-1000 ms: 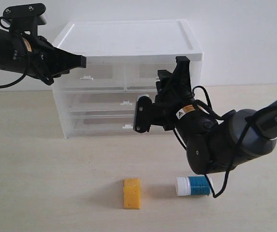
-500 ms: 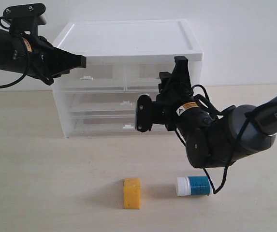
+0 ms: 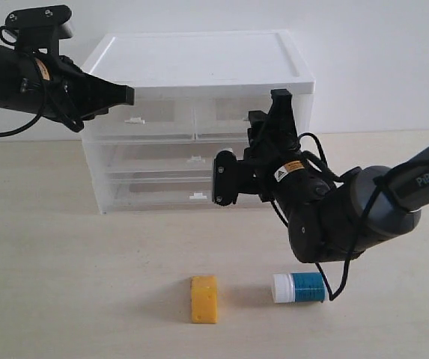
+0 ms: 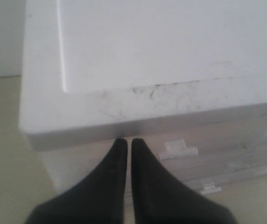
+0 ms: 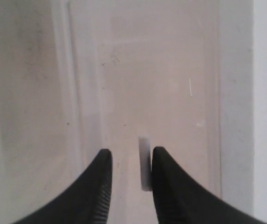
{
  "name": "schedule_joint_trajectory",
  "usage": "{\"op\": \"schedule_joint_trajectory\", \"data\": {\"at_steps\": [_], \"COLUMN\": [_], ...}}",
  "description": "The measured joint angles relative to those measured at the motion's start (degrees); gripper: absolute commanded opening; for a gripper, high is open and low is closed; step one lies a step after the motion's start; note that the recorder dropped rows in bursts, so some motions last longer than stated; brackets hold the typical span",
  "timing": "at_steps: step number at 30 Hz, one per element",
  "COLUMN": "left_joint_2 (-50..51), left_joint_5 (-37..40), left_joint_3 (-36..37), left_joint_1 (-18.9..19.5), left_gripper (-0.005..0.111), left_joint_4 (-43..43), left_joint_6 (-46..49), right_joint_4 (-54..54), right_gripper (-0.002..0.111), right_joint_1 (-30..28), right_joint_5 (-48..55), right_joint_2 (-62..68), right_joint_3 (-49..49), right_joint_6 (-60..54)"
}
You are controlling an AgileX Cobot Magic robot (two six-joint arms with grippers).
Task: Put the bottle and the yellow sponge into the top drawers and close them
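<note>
The yellow sponge (image 3: 204, 299) and the teal bottle (image 3: 299, 287), lying on its side with its white cap to the left, rest on the table in front of the chest (image 3: 199, 56). Both top drawers are pushed in. My left gripper (image 3: 128, 95) (image 4: 129, 141) is shut and empty at the chest's upper left front edge, beside the left top drawer's handle (image 4: 177, 149) (image 3: 133, 120). My right gripper (image 5: 131, 154) (image 3: 263, 127) is open at the right top drawer's front (image 5: 161, 84). Its white handle (image 5: 145, 163) stands between the fingers, close against one.
Below the top drawers are two full-width drawers with small white handles (image 3: 194, 159) (image 3: 197, 196), both pushed in. The right arm's bulky body (image 3: 341, 217) hangs over the table just behind the bottle. A white wall stands behind the chest.
The right arm has edged slightly toward the chest front. The left arm, sponge and bottle have not moved.
</note>
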Motion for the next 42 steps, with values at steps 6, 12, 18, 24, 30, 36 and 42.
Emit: {"op": "schedule_joint_trajectory", "data": {"at_steps": [6,12,18,24,30,36,42], "left_joint_2": [0.0,0.0,0.0,0.0,0.0,0.0,0.0], "left_joint_5": [0.0,0.0,0.0,-0.1,-0.1,-0.2,-0.2], "left_joint_3": [0.0,0.0,0.0,0.0,0.0,0.0,0.0], "left_joint_1": [0.0,0.0,0.0,0.0,0.0,0.0,0.0], "left_gripper": [0.004,0.004,0.004,0.004,0.004,0.004,0.004], "left_joint_4": [0.0,0.0,0.0,0.0,0.0,0.0,0.0], "left_joint_6": [0.0,0.0,0.0,0.0,0.0,0.0,0.0], "right_joint_4": [0.1,0.0,0.0,1.4,0.8,-0.7,-0.4], "right_gripper": [0.027,0.027,0.027,0.027,0.012,0.0,0.0], "right_joint_1": [0.1,0.2,0.2,0.7,0.8,0.8,0.9], "right_joint_5": [-4.4,-4.9,-5.6,-5.6,-5.3,-5.6,-5.6], "right_joint_2": [1.8,1.9,2.3,2.4,2.4,2.5,2.5], "right_joint_3": [-0.3,-0.5,-0.5,-1.3,-1.7,-2.4,-2.4], "right_joint_6": [0.1,0.3,0.9,1.3,1.3,0.3,-1.7]}}
